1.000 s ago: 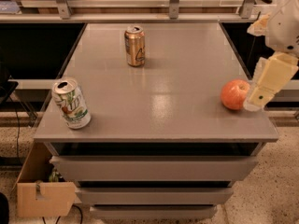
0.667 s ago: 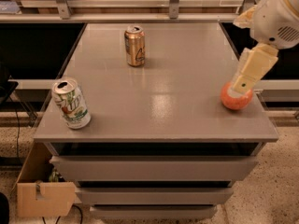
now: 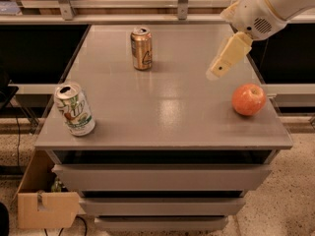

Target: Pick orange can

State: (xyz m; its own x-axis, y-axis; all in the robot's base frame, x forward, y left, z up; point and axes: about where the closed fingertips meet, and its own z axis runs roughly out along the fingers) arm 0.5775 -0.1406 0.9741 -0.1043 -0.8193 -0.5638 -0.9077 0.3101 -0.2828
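Note:
The orange can (image 3: 141,48) stands upright at the far middle of the grey table (image 3: 162,107). It is golden bronze with a silver top and a dark triangular logo. My gripper (image 3: 217,72) hangs from the white arm at the upper right, above the table's right side. It is well to the right of the can and a little nearer the front, apart from it, and it holds nothing.
A white-and-green can (image 3: 75,109) stands at the table's front left corner. An orange-red apple (image 3: 248,99) lies at the right edge, below the gripper. A metal rail (image 3: 147,4) runs behind the table. Drawers and a cardboard box (image 3: 47,208) are below.
The arm has swung left, away from the apple. The apple, covered by the gripper before, now shows in full. The cans have not moved.

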